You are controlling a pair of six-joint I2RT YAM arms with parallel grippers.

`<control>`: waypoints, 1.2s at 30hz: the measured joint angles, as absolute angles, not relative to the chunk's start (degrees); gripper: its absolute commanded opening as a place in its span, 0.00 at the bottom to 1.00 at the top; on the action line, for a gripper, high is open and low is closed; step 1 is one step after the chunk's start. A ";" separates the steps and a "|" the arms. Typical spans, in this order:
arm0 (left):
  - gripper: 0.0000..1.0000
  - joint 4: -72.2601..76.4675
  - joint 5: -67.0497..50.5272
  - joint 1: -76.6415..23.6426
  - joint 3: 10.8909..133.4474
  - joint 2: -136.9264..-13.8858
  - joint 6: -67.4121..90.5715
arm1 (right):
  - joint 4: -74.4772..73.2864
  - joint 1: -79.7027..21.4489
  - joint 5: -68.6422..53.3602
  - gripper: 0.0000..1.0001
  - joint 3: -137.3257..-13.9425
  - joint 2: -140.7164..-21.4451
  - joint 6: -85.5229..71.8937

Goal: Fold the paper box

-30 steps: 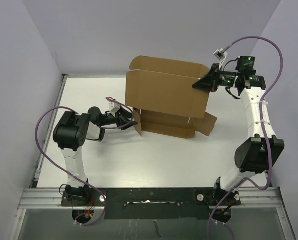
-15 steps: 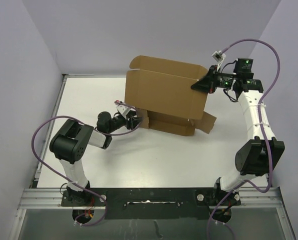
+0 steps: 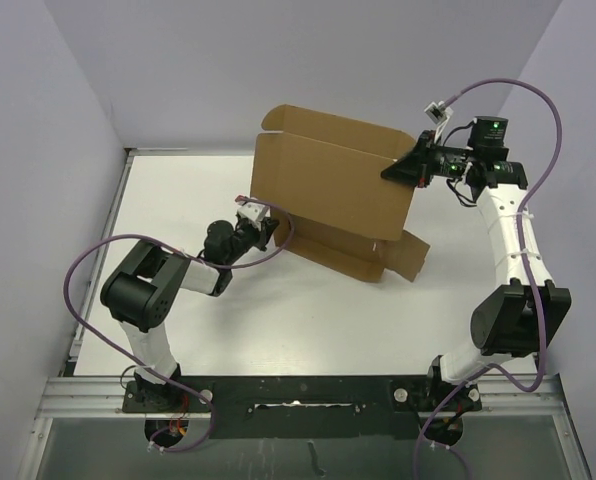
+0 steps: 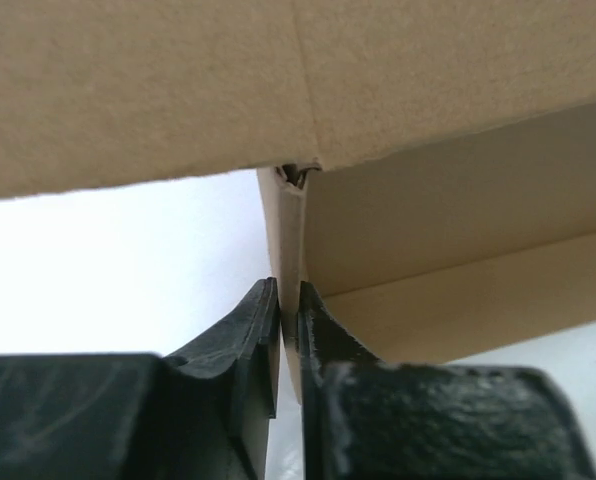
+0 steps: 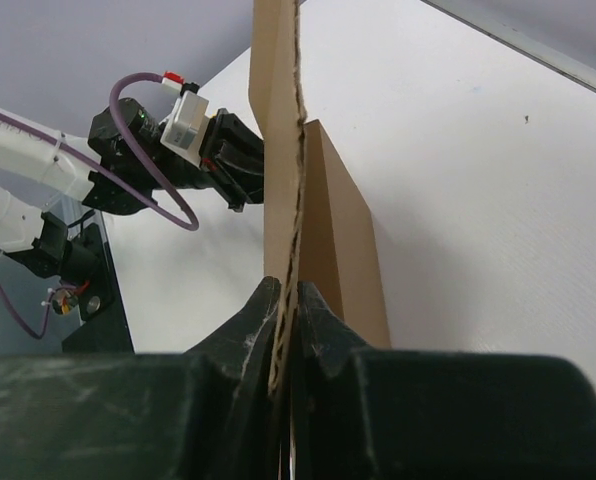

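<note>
Box point(image 3: 328, 195) up on edge at the far middle of the table point(image 3: 278, 310), seen from above: tall brown panel upright, lower panel sloping down to the tabletop in front, small flap splayed out at the right end. Pinched at its low left corner by the left gripper point(image 3: 263, 228), arm stretched low across the table. Clamped at the top right corner by the right gripper point(image 3: 396, 170), reaching in from high on the right. Over to the left wrist: fingers closed tight on a thin vertical cardboard edge, no gap either side, broad panel overhead, inner wall and fold running off to the right, white table below. Now the right wrist: fingers pressed together on the panel's edge, corrugation showing right between them, panel rising straight away from the camera, second panel leaning off it on the right. Left gripper in sight beyond, at the far end, touching the box.
</note>
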State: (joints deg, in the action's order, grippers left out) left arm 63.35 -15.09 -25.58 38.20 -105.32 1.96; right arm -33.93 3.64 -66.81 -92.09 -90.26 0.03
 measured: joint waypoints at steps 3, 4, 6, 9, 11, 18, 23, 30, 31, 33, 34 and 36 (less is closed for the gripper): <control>0.00 62.96 -13.54 -25.78 38.30 -105.21 1.74 | -34.00 3.31 -66.81 0.00 -92.09 -90.26 -0.75; 0.00 62.61 -13.30 -25.80 38.30 -105.01 1.80 | -34.02 3.29 -66.81 0.00 -92.12 -90.28 -0.93; 0.00 61.14 -12.95 -25.80 38.30 -104.18 1.85 | -34.00 3.29 -66.70 0.00 -92.18 -90.28 -1.19; 0.00 57.12 -12.62 -25.80 38.30 -101.89 2.15 | -34.39 3.25 -65.73 0.00 -93.10 -90.52 -2.28; 0.00 52.14 -12.62 -25.85 38.30 -98.83 2.55 | -35.03 2.90 -64.60 0.00 -94.52 -90.78 -3.29; 0.00 19.90 -12.78 -25.80 44.69 -83.48 5.15 | -35.53 2.22 -59.66 0.00 -98.94 -90.76 -6.11; 0.00 -7.53 -12.32 -25.78 51.57 -74.72 7.51 | -32.69 2.20 -58.48 0.00 -95.04 -90.76 -8.01; 0.00 -31.22 -11.73 -26.26 58.06 -76.88 9.02 | -24.86 2.17 -58.81 0.00 -80.34 -92.14 -13.41; 0.00 -33.26 -11.40 -26.52 58.85 -78.19 9.02 | -24.03 2.20 -58.89 0.00 -79.13 -92.66 -14.17; 0.00 -36.56 -10.76 -27.16 60.34 -81.28 9.08 | -21.80 2.22 -58.98 0.00 -76.86 -94.06 -15.57; 0.00 -37.82 -10.50 -27.51 61.01 -82.89 9.13 | -21.10 2.22 -59.00 0.00 -76.27 -94.59 -16.01; 0.02 -39.53 -9.93 -28.29 62.19 -85.93 9.37 | -19.75 2.22 -59.02 0.00 -75.79 -95.64 -16.80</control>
State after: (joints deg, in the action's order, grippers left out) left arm -39.53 -9.93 -28.29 62.19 -85.93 9.37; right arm -19.75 2.22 -59.02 -75.79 -95.64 -16.80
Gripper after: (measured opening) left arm 0.052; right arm 0.039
